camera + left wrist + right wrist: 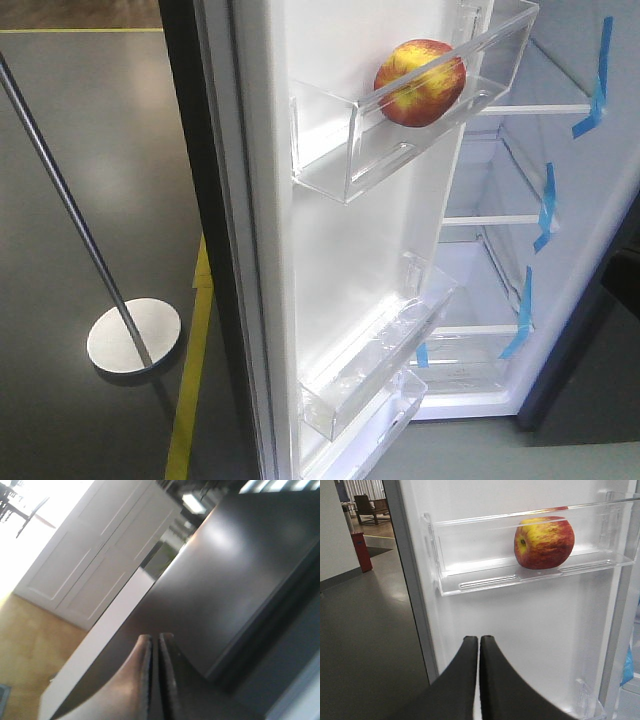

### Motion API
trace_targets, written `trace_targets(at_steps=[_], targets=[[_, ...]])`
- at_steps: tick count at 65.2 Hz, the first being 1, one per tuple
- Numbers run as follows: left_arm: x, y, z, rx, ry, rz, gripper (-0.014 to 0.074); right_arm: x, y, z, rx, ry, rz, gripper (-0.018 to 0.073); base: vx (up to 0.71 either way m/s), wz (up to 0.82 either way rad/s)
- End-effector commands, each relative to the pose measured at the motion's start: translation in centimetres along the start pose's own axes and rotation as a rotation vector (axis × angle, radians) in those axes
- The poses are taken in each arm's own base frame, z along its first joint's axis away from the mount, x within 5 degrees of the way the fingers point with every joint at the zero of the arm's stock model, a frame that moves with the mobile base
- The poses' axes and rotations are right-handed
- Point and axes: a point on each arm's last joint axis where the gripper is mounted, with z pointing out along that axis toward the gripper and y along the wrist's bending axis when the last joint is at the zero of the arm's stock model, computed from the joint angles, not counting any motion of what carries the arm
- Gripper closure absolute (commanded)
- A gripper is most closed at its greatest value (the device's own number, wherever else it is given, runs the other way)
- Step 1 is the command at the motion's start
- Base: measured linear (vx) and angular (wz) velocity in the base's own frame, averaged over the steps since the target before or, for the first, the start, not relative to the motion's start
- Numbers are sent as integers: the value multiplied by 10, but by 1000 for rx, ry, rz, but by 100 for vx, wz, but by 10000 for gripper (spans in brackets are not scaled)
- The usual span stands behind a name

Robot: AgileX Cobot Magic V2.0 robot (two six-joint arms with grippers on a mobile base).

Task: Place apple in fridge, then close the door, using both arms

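Clear door bin [400, 150] with apple [420, 82]

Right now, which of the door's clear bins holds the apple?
The uppermost bin holds the apple; the lower bins beneath it look empty.

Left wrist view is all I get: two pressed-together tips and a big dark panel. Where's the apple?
Observer: The apple sits in the door's upper clear bin.
Operator: So is the fridge shut?
Observer: No, the door stands open; the fridge's white shelves show beside it.
Operator: Is the other arm holding anything?
Observer: No, the right jaws are shut and empty, below the bin, apart from the apple.
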Motion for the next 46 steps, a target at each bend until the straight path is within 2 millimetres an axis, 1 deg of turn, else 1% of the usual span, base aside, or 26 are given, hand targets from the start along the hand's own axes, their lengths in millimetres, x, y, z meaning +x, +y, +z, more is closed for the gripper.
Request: trace_targets(at_steps=[1,7,11,14,21,26,33,39,46], targets=[[-12,-6,30,-8,14,27,518,-11,-1,-1,15,-58,14,562,0,0],[-14,-6,63,-19,72,20,472,-10,0,-1,13,-56,14,562,0,0],[-12,-3,86,-26,129,12,442,-10,0,-1,13,-56,14,562,0,0],[-10,-3,100,-23,162,-3,419,-10,0,-1,13,-56,14,562,0,0],[-7,0,136,-9,228,-83,377,-10,0,-1,8,-53,14,562,0,0],[-5,2,156,-1,250,-147,360,-10,1,-1,2,-48,14,562,0,0],[-2,5,184,27,279,-227,358,-8,2,-1,-16,-35,13,562,0,0],[3,5,205,86,321,-275,358,-7,4,-1,-31,-23,13,562,0,0],[11,4,225,185,384,-348,355,-7,4,-1,-38,-18,13,562,0,0]])
